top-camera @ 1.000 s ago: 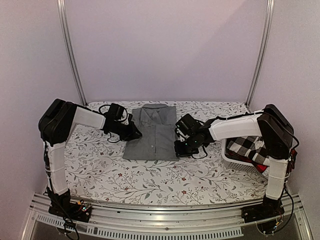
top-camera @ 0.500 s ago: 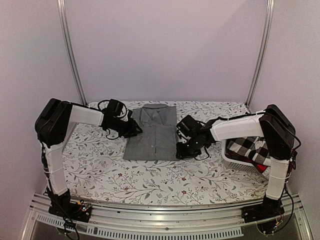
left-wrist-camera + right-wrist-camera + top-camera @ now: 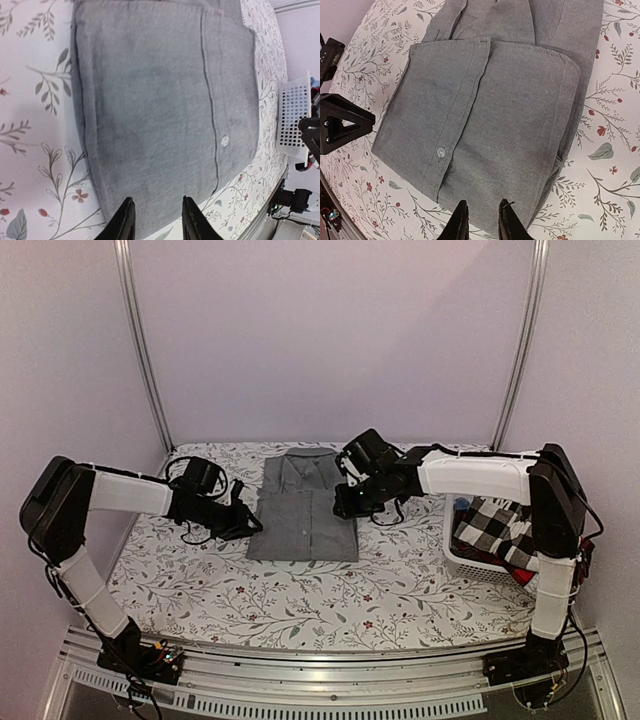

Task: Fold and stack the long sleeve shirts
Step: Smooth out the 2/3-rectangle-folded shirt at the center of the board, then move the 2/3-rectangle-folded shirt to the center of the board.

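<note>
The mid-grey collared shirt [image 3: 302, 512] lies folded into a rectangle, collar at the far end, in the middle of the floral table. My left gripper [image 3: 252, 524] is open and empty at the shirt's near-left edge; in the left wrist view its fingers [image 3: 157, 224] hover apart over the grey cloth [image 3: 160, 100]. My right gripper [image 3: 344, 502] is open and empty above the shirt's right side; in the right wrist view [image 3: 482, 222] the folded shirt [image 3: 490, 105] lies under it. A black-and-white checked shirt [image 3: 495, 525] and a red-and-black one [image 3: 524, 572] are in the basket.
A white slotted laundry basket [image 3: 468, 558] stands at the right edge of the table and also shows in the left wrist view [image 3: 292, 120]. The floral tablecloth [image 3: 300, 590] covers the table. Metal posts and walls close the back and sides.
My left gripper has pulled back left and nearer, off the shirt's left edge. My right gripper has moved from the shirt's near-right edge up and farther, over its right side.
</note>
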`<state>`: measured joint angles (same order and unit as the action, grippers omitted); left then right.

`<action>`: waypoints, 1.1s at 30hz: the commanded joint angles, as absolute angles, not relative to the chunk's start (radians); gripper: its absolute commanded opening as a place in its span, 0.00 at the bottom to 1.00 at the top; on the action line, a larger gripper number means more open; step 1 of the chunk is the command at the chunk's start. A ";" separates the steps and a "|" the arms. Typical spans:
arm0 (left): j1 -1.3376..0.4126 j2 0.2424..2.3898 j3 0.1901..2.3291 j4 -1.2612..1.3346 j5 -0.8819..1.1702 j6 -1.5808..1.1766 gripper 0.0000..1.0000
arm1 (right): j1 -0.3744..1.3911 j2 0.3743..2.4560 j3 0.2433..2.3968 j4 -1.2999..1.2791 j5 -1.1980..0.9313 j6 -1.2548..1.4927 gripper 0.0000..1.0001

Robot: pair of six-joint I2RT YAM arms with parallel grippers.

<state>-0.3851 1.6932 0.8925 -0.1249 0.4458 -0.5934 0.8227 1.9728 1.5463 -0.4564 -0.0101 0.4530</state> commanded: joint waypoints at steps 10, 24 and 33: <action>-0.402 1.606 0.712 -0.113 0.439 -0.579 0.31 | 0.836 2.018 1.363 -0.447 -0.118 0.451 0.20; -0.446 1.582 0.667 -0.127 0.323 -0.609 0.31 | 0.836 1.944 1.215 -0.400 -0.102 0.535 0.26; -0.466 1.600 0.688 -0.119 0.314 -0.587 0.35 | 0.859 1.965 1.255 -0.408 -0.085 0.519 0.28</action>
<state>-0.4419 1.5902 0.6777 -0.1219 0.3279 -0.6010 0.8402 1.9633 1.2369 -0.3943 -0.0971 0.5198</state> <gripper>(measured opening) 0.345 0.276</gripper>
